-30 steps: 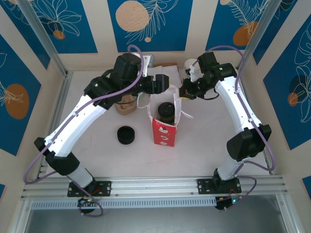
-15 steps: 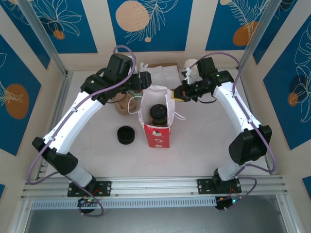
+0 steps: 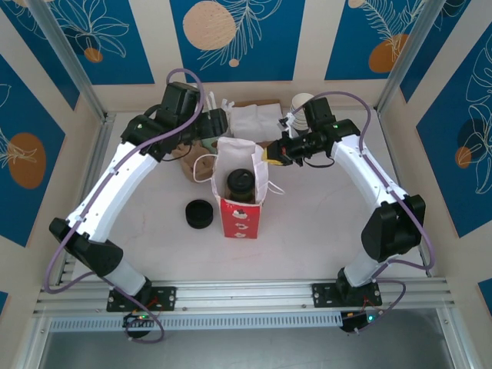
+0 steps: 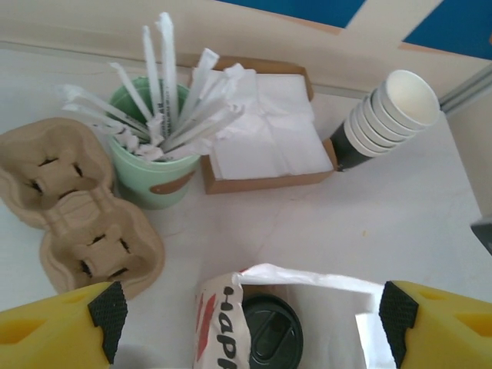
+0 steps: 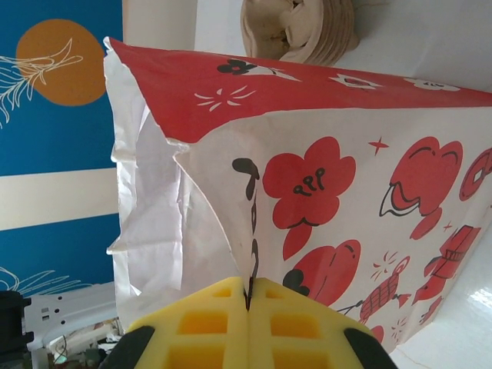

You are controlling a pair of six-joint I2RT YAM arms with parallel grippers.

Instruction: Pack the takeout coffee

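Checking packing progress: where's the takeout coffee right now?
In the top view, the takeout coffee stands inside the red bag mid-table, right of the loose black lids.

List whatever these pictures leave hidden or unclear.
Top external: the walls of the red bag hide the takeout coffee below its lid.
Left wrist: the bottom edge cuts off the lid and the bag.
Right wrist: the bag hides its contents; the right gripper covers the edge it pinches.
Right wrist: the top edge cuts off the cardboard cup carrier.
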